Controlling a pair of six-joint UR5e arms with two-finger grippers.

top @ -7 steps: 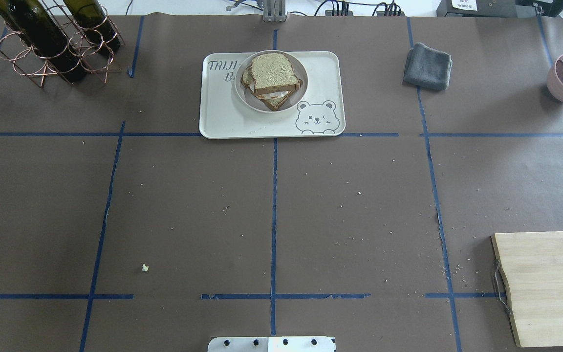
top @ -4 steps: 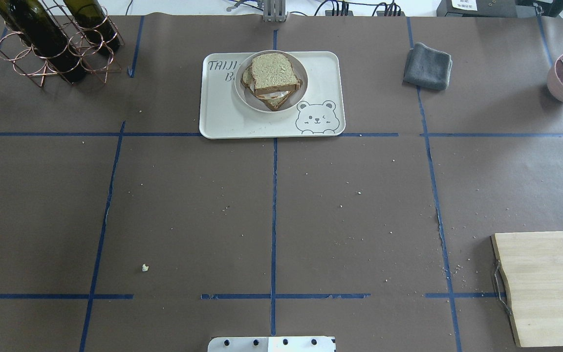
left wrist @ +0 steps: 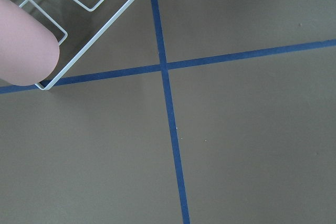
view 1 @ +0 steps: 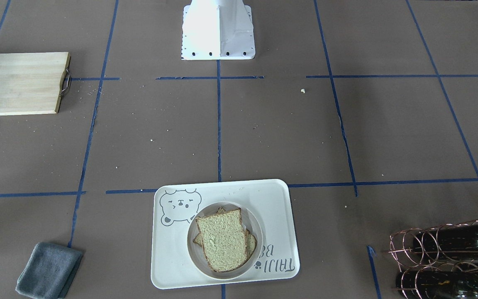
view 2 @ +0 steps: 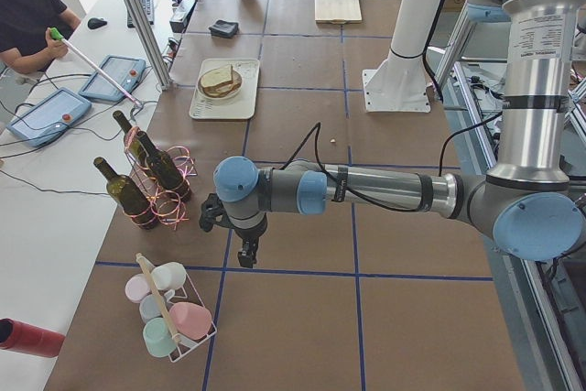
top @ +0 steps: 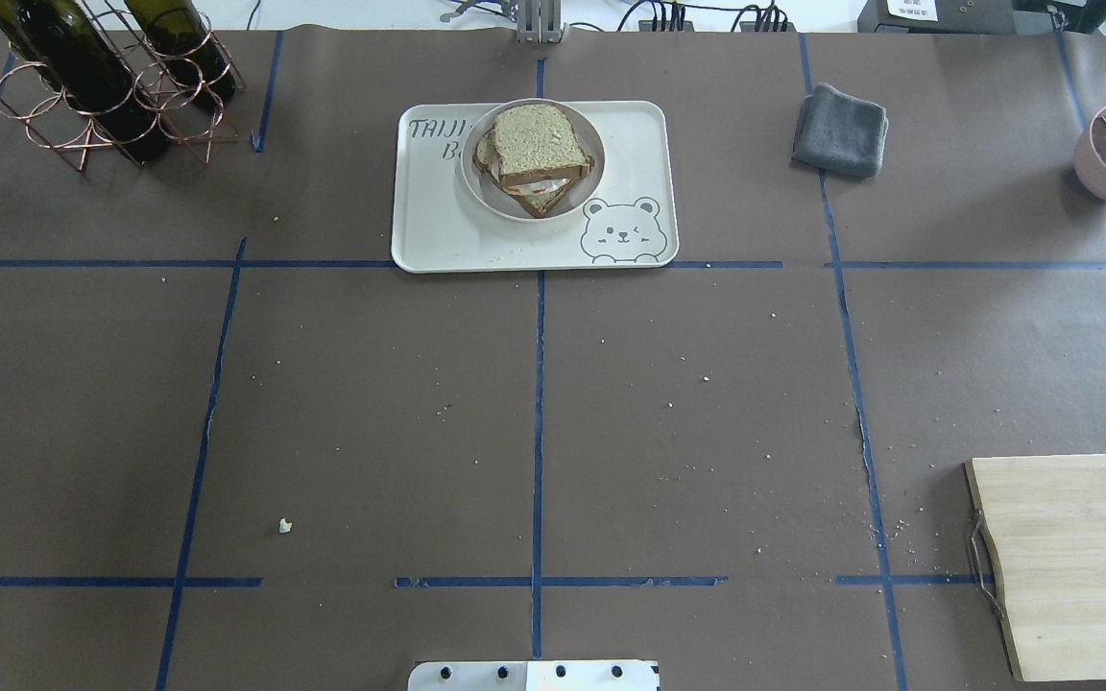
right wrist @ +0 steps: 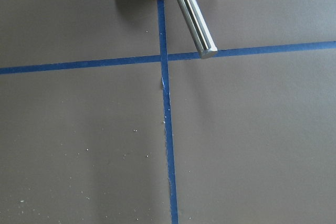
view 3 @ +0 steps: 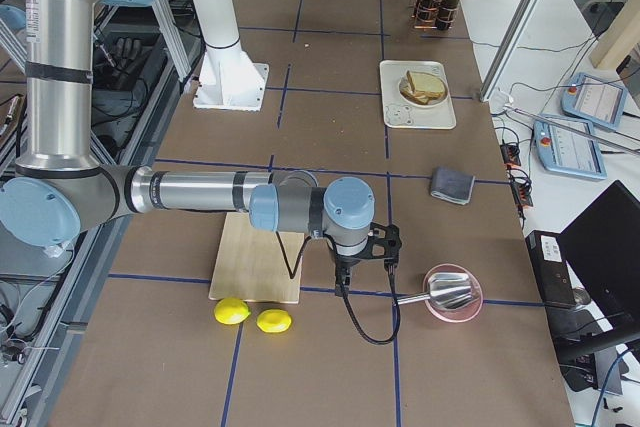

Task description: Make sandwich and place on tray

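Brown-paper worktop (top: 371,403), blue tape grid, crumbs scattered. Near edge, right: wooden board (top: 1081,561). Left claw (view 2: 245,255) and right claw (view 3: 343,285) hang well above opposite worktop ends; both open. Far side: sandwich (top: 536,154) on round plate (top: 488,195) on tray (top: 438,230), with grey cloth (top: 841,130) and bottle rack (top: 102,96) flanking.

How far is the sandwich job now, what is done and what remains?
Done: the sandwich is assembled, egg between two slices, on a round plate that sits on the tray. In hand: nothing; the left arm and right arm hang near the table's ends, far from the tray. Left: apparently nothing.
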